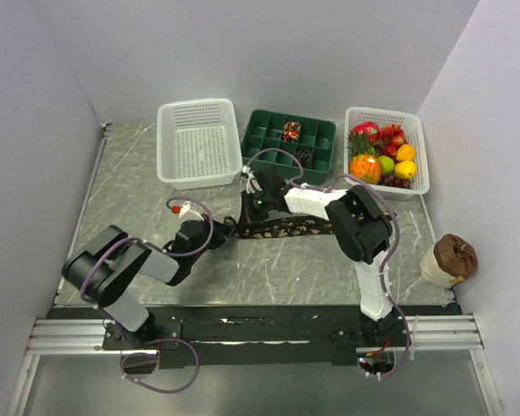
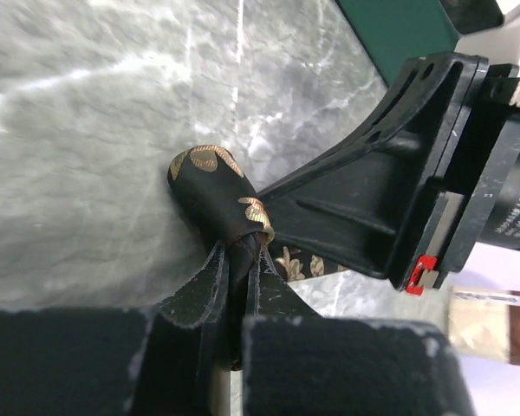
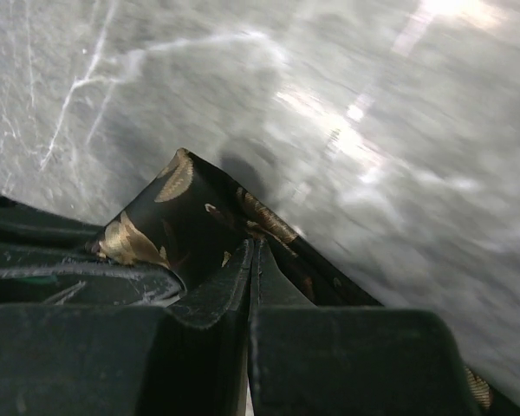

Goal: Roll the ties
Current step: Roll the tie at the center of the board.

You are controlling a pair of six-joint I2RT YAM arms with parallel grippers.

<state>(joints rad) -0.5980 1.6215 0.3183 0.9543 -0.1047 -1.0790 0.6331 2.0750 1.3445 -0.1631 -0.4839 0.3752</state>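
A dark tie (image 1: 295, 228) with a tan pattern lies across the middle of the table. Its left end is folded into a short tube (image 2: 210, 184). My left gripper (image 1: 220, 234) is shut on the fabric just behind that fold, and cloth shows bunched between its fingers (image 2: 210, 282). My right gripper (image 1: 258, 204) reaches in from the right, its black body (image 2: 373, 199) right beside the fold. Its fingers (image 3: 234, 277) are pressed together, with the folded tie's edge apparently pinched between them. Two rolled ties, one reddish (image 1: 291, 132) and one dark (image 1: 303, 158), sit in a green tray (image 1: 269, 147).
A white empty basket (image 1: 199, 143) stands at the back left and a white basket of fruit (image 1: 416, 130) at the back right. A small red and white fitting on my left arm's cable shows left of the grippers. A brown-topped object (image 1: 451, 258) sits beyond the table's right edge.
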